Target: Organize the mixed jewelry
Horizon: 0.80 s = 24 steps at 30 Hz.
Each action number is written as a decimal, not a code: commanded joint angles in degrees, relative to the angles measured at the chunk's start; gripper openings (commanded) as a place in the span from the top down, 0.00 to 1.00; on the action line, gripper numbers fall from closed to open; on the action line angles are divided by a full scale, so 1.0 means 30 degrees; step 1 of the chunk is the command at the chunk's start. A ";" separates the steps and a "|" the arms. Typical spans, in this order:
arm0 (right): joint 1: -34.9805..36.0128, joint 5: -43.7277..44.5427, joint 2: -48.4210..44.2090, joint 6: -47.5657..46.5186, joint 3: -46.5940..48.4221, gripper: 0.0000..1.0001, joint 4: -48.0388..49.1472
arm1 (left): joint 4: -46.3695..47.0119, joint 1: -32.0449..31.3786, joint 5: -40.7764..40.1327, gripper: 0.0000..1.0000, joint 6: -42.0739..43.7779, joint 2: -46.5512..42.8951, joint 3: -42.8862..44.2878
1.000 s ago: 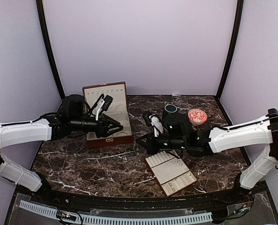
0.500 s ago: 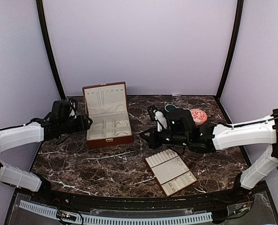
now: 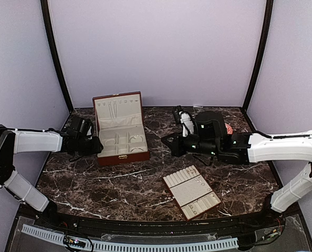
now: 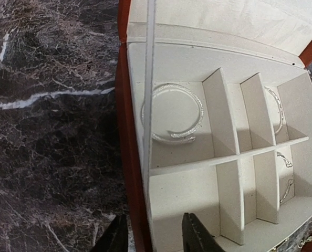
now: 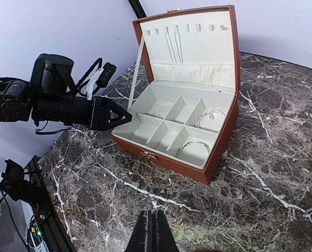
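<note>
The red-brown box (image 3: 122, 157) stands open at the back left. Thin silvery bangles lie in its cream compartments: one (image 4: 172, 113) close under my left wrist camera, two more (image 5: 194, 148) (image 5: 211, 116) on the box's right side. My left gripper (image 3: 96, 146) (image 4: 153, 239) is open and empty. It hangs at the box's left wall (image 4: 125, 131), one finger outside and one over a bare compartment. My right gripper (image 3: 166, 141) (image 5: 153, 233) is shut with nothing in it, above the marble to the right of the box.
A cream padded tray (image 3: 191, 191) with slots lies at the front centre, a few tiny pieces on it. A pink dish (image 3: 228, 129) peeks out behind my right arm. The box lid (image 5: 190, 44) stands upright. Dark marble table (image 3: 130, 184) between box and tray.
My left arm pulled back left from over the box to its left wall; its jaws widened, then narrowed. My right arm rose and moved back, staying shut.
</note>
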 commanded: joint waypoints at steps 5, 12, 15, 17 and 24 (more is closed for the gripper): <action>-0.0231 -0.0206 -0.0695 -0.1266 0.1934 1.00 -0.1321 | -0.1180 0.0068 0.0854 0.85 0.1116 -0.0131 -0.0414; -0.0374 -0.1116 -0.0828 -0.2618 0.3416 1.00 -0.2536 | -0.0790 -0.0469 0.2335 0.94 0.1862 -0.1419 -0.2178; -0.0461 -0.1540 -0.0856 -0.3058 0.3830 1.00 -0.3271 | -0.1093 -0.1055 0.2553 0.96 0.1756 -0.1792 -0.2636; -0.0505 -0.1957 -0.0857 -0.3334 0.4817 1.00 -0.3750 | -0.1383 -0.1755 0.2498 0.96 0.1345 -0.2203 -0.2898; -0.0536 -0.2880 -0.1002 -0.4017 0.6460 1.00 -0.5046 | -0.2585 -0.4716 0.2204 0.96 -0.0792 -0.3688 -0.3407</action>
